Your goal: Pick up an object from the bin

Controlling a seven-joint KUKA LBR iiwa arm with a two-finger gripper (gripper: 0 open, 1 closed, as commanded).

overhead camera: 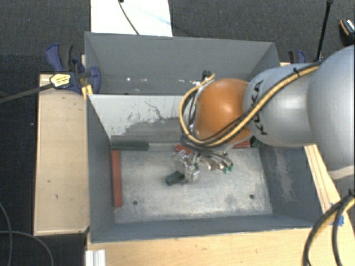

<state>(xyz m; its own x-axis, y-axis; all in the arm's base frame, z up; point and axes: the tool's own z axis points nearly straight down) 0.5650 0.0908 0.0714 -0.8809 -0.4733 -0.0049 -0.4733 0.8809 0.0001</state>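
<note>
gripper [190, 170] at centre, open or closed unclear, dark block [175, 178] just beside; red bar [116, 179] well apart, left

Red obj [242, 144] partly behind orange cover [219, 112]

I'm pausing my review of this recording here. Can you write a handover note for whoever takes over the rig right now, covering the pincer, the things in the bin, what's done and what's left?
Pincer: low over the middle of the bin floor, under the orange wrist cover. Open or shut cannot be told.
Things: a small dark block lies on the floor right beside the pincer. A long red bar lies along the view's left wall, and a dark grey bar along the back wall.
Done: the arm is down in the bin; nothing is seen lifted.
Left: grasp one thing, probably the dark block, and lift it out.
</note>
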